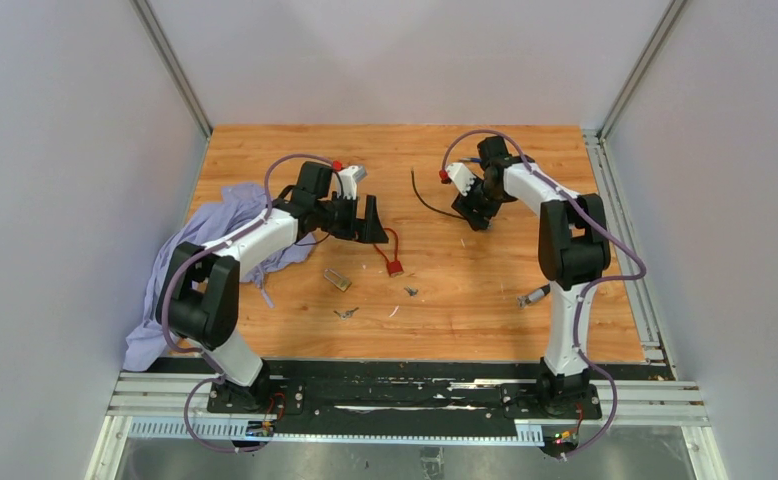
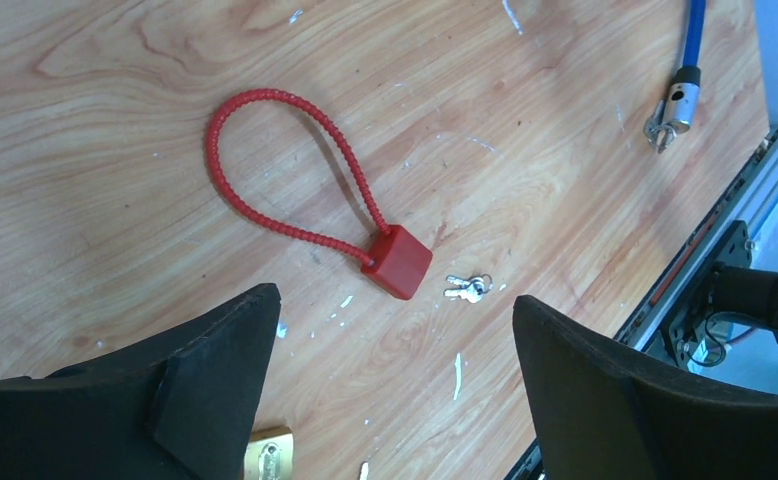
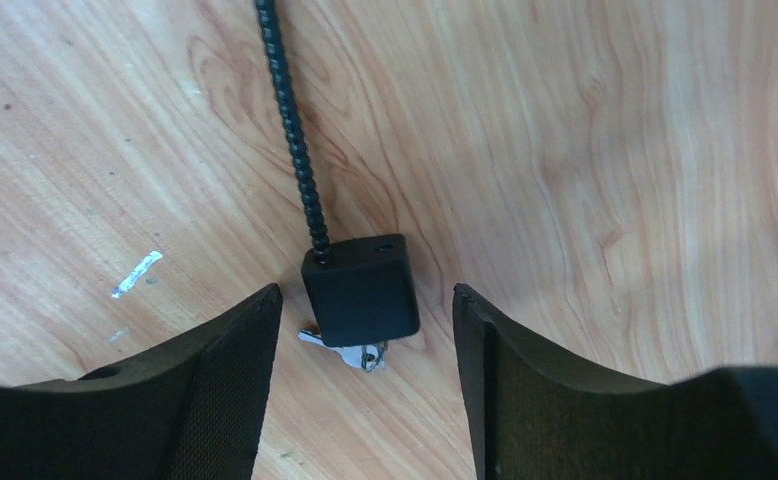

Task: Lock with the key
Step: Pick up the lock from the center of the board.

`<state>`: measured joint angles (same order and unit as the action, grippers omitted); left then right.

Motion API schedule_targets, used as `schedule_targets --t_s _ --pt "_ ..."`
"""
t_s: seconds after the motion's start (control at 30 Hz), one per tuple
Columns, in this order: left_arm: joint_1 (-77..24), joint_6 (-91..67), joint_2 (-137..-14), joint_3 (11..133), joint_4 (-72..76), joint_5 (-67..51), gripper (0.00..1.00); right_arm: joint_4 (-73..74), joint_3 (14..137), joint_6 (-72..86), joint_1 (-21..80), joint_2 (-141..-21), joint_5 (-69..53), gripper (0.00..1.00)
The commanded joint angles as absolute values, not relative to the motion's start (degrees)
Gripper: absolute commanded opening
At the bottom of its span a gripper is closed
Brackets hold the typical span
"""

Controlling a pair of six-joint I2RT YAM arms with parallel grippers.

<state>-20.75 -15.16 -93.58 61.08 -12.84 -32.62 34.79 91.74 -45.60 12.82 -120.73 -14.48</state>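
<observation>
A red cable lock (image 2: 397,262) lies on the wooden table with its red cable looped back into the body. A small bunch of keys (image 2: 468,288) rests just right of it. My left gripper (image 2: 395,295) hovers over them, open and empty. In the top view it (image 1: 370,225) is just up-left of the red lock (image 1: 395,267). A black cable lock (image 3: 361,290) lies between the open fingers of my right gripper (image 3: 365,292), untouched. A silver key (image 3: 350,352) pokes out from under its body. The black cable (image 3: 290,110) runs away from it.
A brass padlock (image 1: 337,279) lies near the red lock, and another key bunch (image 1: 346,313) is closer to the bases. A purple cloth (image 1: 215,240) is heaped at the table's left edge. A blue cable with a metal end (image 2: 673,105) lies near the right arm.
</observation>
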Motion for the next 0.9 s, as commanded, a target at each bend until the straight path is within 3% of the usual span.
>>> schedule_targets --t_s 0.0,0.17,0.37,0.5,0.63,0.87 --pt "-20.5 -14.8 -92.3 62.2 -10.8 -34.9 0.91 41.7 95.0 -52.1 11.9 -124.1 -19.1 0.61" --pt "-20.4 -14.2 -92.1 62.6 -11.3 -34.1 0.92 44.0 95.5 -53.9 11.9 -125.5 -20.3 0.51" --pt "-20.2 -11.1 -90.5 64.1 -14.1 -29.3 0.93 43.7 94.1 -53.0 11.6 -124.5 -19.5 0.23" --pt "-20.0 -8.7 -89.0 65.8 -16.7 -25.0 1.00 42.8 91.6 -50.6 11.7 -120.1 -20.6 0.16" --pt "-18.2 -6.1 -89.0 69.5 -21.6 -23.0 0.98 41.0 87.6 -46.9 12.5 -112.2 -23.7 0.09" --pt "-14.2 -4.8 -90.6 75.7 -25.8 -33.1 0.98 31.9 76.7 -39.7 15.1 -95.8 -28.0 0.01"
